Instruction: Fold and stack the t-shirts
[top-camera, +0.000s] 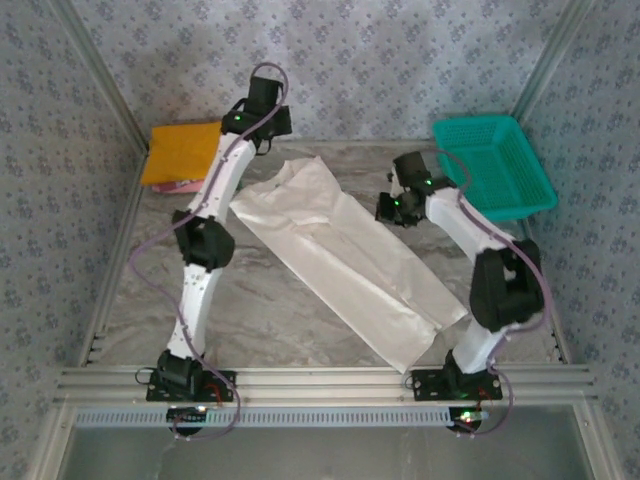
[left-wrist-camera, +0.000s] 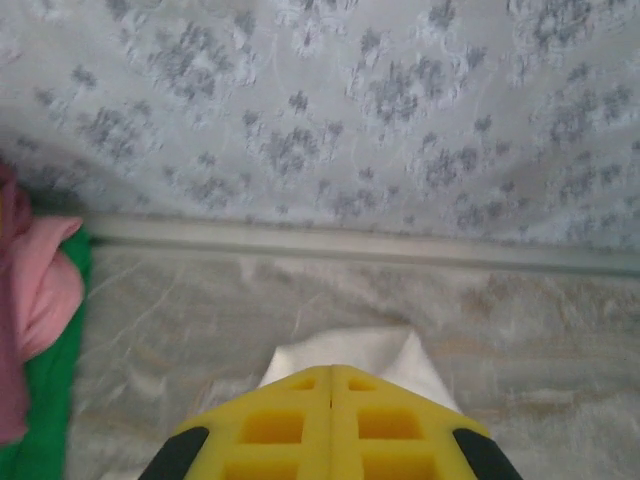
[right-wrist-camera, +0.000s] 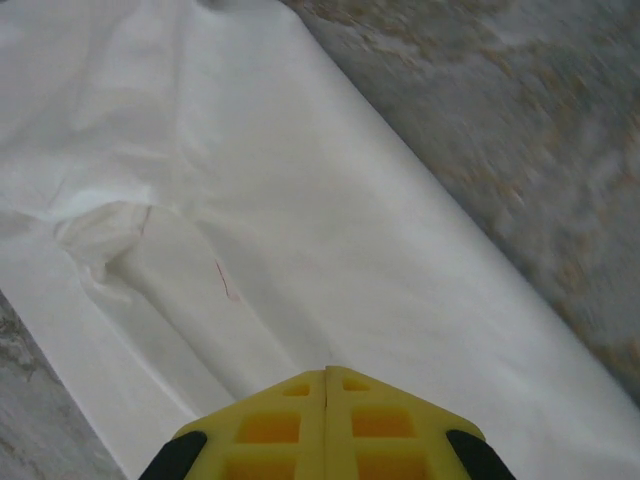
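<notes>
overhead, orange shirt (top-camera: 180, 150) lay left of the white t-shirt (top-camera: 340, 255); left wrist added pink shirt (left-wrist-camera: 45, 285), green shirt (left-wrist-camera: 40, 420); left gripper (left-wrist-camera: 332, 370) and right gripper (right-wrist-camera: 326, 372) were each shut.

White t-shirt (top-camera: 345, 255) lying diagonal, teal basket (top-camera: 495, 165) right

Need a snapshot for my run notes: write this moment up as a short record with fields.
white shirt: flat, a long strip lying diagonally across the table
orange shirt: folded, far left corner
pink shirt: in the pile at that corner, on the green shirt
basket: teal, far right corner
left gripper: shut, at the white shirt's far end
right gripper: shut, over the white shirt; contact unclear
</notes>
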